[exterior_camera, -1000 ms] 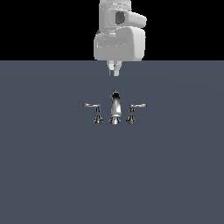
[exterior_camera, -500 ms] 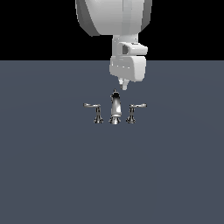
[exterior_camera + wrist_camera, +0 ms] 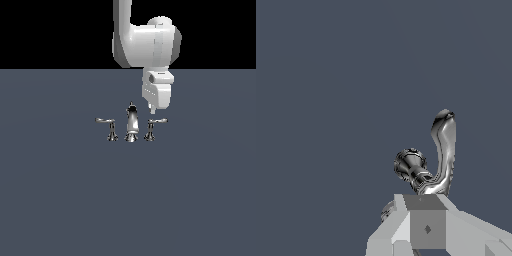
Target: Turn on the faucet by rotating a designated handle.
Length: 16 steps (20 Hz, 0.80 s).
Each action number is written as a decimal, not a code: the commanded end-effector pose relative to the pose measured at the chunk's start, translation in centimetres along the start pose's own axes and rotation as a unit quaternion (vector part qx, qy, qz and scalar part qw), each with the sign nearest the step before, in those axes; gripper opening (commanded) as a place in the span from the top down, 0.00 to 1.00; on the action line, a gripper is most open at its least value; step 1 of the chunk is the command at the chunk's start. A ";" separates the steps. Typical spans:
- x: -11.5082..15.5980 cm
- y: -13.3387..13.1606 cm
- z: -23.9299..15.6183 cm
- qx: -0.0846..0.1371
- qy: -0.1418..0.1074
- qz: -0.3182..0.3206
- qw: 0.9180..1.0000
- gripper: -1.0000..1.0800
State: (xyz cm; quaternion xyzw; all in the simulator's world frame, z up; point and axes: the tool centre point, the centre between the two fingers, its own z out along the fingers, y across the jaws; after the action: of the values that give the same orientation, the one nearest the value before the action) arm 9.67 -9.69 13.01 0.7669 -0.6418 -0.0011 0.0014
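Observation:
The faucet (image 3: 131, 126) is a small chrome set on the dark grey floor: a tapered central spout with a lever on each side. The handle (image 3: 154, 123) is the lever on the exterior view's right, a thin arm on a flared post. My gripper (image 3: 153, 110) hangs just above that lever's arm, pointing down, with its fingers together and nothing between them. In the wrist view the handle (image 3: 444, 146) curves away from its flared post (image 3: 410, 167), directly ahead of my gripper (image 3: 424, 201).
The other lever (image 3: 107, 124) stands on the exterior view's left of the spout. The grey floor (image 3: 128, 200) runs flat all around the set, under a black background.
The arm has swung towards the exterior view's right and come lower. The gripper went from above the spout to just over the right-hand lever. The faucet has not moved.

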 end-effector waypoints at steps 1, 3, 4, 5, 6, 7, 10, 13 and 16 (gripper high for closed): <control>1.3 -0.7 1.1 0.001 0.001 0.024 1.000 1.00; 2.2 -1.0 1.8 0.001 0.001 0.040 0.999 1.00; 2.5 -1.2 2.1 0.001 0.001 0.046 0.999 1.00; 2.9 -1.3 2.4 0.001 0.001 0.052 0.999 1.00; 3.2 -1.4 2.6 0.001 0.000 0.058 0.998 1.00; 3.5 -1.5 2.9 0.001 0.000 0.062 0.998 1.00; 4.1 -1.7 3.3 0.002 0.000 0.073 0.997 1.00; 4.3 -1.8 3.5 0.002 0.000 0.077 0.997 1.00; 4.4 -1.8 3.5 0.002 0.000 0.078 0.997 1.00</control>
State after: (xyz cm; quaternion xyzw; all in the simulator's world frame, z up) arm 12.16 -13.65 9.47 0.7150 -0.6991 0.0000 0.0005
